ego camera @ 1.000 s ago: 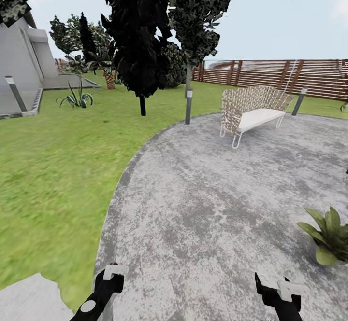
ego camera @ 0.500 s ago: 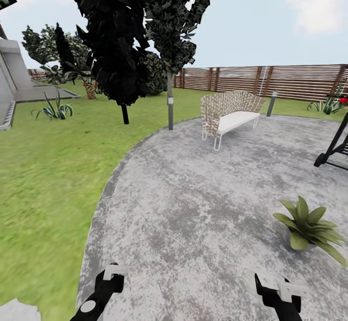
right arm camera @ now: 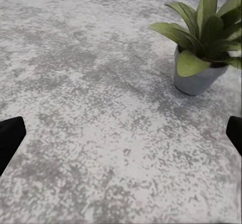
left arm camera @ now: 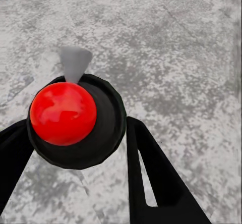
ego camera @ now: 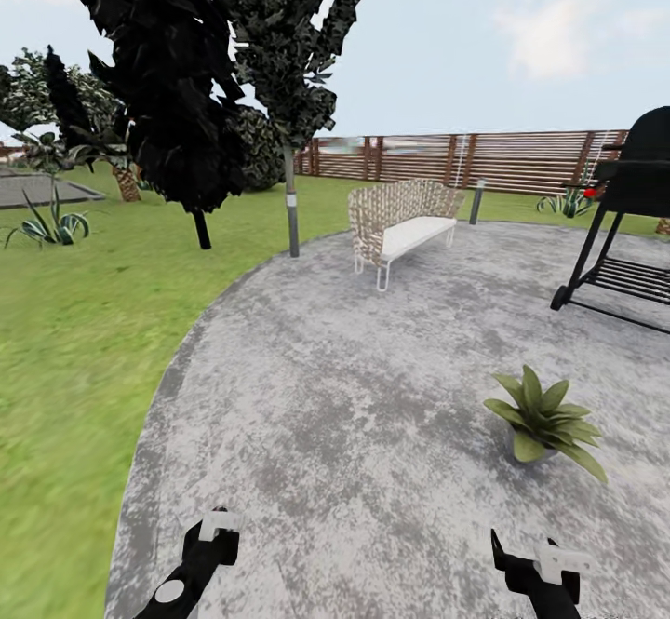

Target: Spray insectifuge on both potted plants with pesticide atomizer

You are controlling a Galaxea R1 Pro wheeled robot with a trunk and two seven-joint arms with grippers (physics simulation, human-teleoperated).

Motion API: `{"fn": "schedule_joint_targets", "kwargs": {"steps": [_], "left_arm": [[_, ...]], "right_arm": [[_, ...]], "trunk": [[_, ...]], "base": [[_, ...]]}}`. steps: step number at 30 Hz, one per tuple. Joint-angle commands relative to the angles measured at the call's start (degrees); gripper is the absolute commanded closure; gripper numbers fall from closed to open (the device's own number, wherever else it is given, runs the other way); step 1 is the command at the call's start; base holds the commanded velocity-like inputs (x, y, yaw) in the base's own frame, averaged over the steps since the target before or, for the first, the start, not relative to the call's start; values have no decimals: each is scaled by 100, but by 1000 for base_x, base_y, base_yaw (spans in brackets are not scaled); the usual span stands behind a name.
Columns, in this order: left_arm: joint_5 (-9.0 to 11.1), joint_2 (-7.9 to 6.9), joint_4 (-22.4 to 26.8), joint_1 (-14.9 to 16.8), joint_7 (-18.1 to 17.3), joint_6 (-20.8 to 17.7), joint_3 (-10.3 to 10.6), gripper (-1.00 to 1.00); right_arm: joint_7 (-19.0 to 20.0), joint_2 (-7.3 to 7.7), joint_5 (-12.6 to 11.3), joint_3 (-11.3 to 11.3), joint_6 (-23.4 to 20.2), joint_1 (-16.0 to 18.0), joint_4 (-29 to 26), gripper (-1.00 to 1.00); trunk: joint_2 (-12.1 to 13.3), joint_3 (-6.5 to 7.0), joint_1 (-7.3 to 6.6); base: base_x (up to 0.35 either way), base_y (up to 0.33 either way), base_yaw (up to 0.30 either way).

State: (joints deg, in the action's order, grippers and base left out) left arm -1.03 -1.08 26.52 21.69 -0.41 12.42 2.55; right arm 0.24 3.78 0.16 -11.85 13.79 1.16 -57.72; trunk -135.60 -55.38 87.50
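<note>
Pesticide atomizer: possibly the round dark body with a red cap (left arm camera: 63, 113) that sat between the left gripper's fingers; I could not tell for certain.
Left gripper (ego camera: 216, 531): fingers flanked that body; whether they clamped it was unclear.
Right gripper (ego camera: 535, 558): fingers spread wide, nothing between them, likely kept free.
Potted plant (ego camera: 544, 419): stood upright on the stone patio (ego camera: 354, 396), ahead to the right, within easy approach for spraying.
Writing: no readable labels or brands.
</note>
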Motion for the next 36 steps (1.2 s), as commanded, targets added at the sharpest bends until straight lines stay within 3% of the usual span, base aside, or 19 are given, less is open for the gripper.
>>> {"fn": "schedule_joint_targets", "kwargs": {"steps": [1,29,36], "left_arm": [[-11,-5,0,2,6,16,18,100],[-11,-7,19,2,6,15,7,100],[-4,-7,20,2,6,15,1,100]], "right_arm": [[3,0,1,-1,19,2,6,-100],[3,-7,-3,-1,19,6,6,-100],[3,-9,-4,-1,13,4,3,-100]], "trunk": [[-2,1,0],[-2,164,0],[-2,176,0]], "base": [[80,-218,-253],[89,-259,-253],[113,-262,-75]]}}
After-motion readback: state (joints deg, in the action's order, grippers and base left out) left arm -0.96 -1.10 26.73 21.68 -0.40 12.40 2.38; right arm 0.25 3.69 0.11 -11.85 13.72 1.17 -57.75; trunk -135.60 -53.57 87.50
